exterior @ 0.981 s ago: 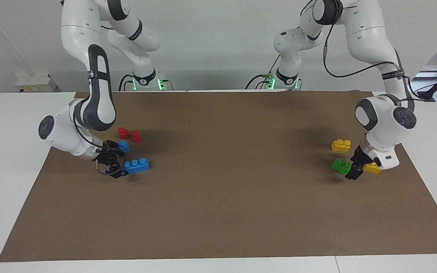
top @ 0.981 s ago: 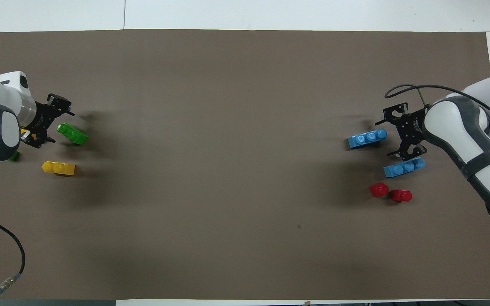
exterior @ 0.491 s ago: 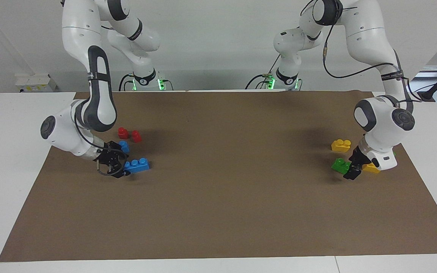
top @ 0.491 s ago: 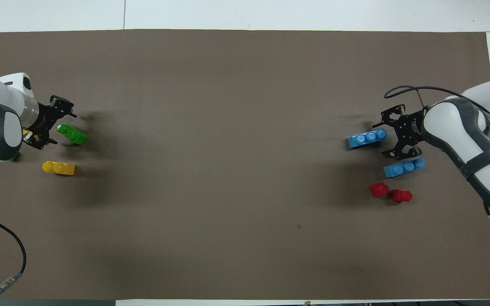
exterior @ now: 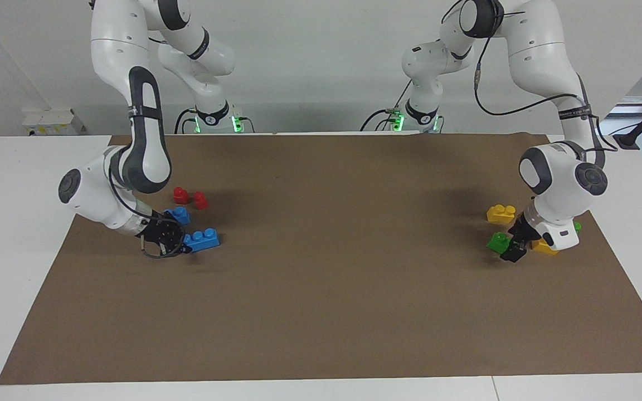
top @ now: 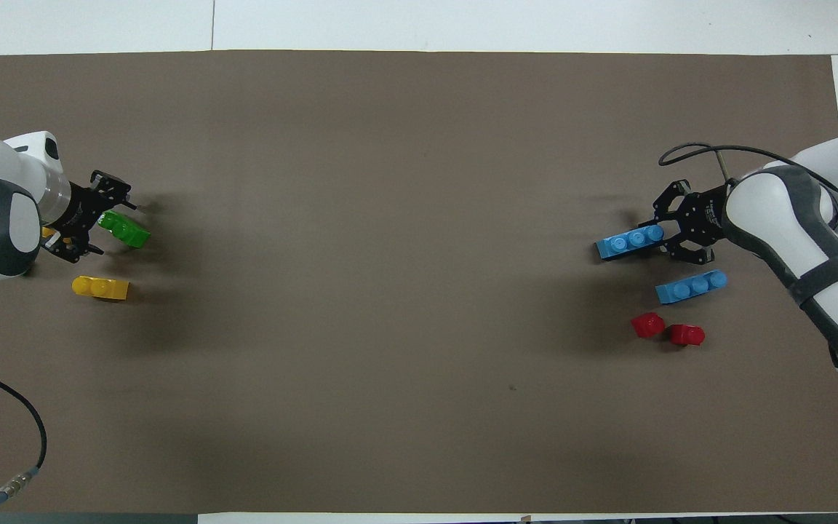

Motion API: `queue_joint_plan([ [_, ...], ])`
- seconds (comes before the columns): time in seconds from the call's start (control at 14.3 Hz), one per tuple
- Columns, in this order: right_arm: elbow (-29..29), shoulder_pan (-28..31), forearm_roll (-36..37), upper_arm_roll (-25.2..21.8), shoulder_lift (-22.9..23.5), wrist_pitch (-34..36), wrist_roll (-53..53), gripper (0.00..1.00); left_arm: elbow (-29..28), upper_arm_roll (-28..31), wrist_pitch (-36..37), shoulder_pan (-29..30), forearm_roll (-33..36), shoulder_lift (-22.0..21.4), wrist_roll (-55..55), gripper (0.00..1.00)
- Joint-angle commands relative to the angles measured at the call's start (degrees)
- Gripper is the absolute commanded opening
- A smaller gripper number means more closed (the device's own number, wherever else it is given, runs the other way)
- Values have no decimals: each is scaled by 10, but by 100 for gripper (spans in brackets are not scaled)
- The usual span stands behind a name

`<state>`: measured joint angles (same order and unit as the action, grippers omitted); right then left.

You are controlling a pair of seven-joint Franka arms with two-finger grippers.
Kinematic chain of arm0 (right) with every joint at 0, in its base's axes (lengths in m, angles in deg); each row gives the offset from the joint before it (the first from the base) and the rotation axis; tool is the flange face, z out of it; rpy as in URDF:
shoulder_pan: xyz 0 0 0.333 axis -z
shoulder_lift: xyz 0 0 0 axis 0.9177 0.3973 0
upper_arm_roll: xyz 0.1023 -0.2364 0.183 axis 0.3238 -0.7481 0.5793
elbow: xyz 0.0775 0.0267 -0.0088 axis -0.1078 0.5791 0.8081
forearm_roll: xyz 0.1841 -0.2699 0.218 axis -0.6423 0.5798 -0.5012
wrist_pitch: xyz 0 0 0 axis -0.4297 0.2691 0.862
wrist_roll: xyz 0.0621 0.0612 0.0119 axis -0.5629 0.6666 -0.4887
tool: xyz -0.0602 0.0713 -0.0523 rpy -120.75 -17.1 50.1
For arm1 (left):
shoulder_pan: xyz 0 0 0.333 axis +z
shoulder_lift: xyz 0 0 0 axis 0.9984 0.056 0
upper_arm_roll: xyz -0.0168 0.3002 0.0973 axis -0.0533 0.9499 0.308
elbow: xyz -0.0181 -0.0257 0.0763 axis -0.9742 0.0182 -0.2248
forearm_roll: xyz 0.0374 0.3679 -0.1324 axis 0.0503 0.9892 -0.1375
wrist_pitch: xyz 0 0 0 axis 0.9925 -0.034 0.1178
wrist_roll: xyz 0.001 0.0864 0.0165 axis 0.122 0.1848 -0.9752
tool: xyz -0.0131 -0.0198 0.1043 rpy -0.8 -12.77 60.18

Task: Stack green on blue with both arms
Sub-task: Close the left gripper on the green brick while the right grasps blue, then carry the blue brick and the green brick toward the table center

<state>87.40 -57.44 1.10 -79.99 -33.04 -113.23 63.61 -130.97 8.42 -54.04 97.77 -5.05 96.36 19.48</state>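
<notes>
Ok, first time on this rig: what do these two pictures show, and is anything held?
Two robot arms work at a table covered by a brown mat. One picture faces the robots from across the table; the other looks down from above their end. The right gripper is shut on the end of a blue brick lying on the mat. The left gripper is open, its fingers either side of a green brick. A second blue brick and two red pieces lie nearer to the robots than the gripped one; a yellow brick lies near the green one.
</notes>
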Motion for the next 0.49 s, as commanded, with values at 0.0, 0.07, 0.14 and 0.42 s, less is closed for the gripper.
queue_joint_plan([
  [0.0,-60,-1,-9,2,-2,72,0,0,4,-1,9,-1,-5,2,5,87],
  [0.07,-78,-4,-9,2,-4,92,35,0,7,-1,14,-1,-5,2,5,83],
  [0.14,-98,-14,-9,3,-5,116,75,0,15,-1,22,-1,-5,4,5,82],
  [0.42,-127,-77,-14,4,-21,141,184,0,31,-1,40,-1,-5,7,4,82],
])
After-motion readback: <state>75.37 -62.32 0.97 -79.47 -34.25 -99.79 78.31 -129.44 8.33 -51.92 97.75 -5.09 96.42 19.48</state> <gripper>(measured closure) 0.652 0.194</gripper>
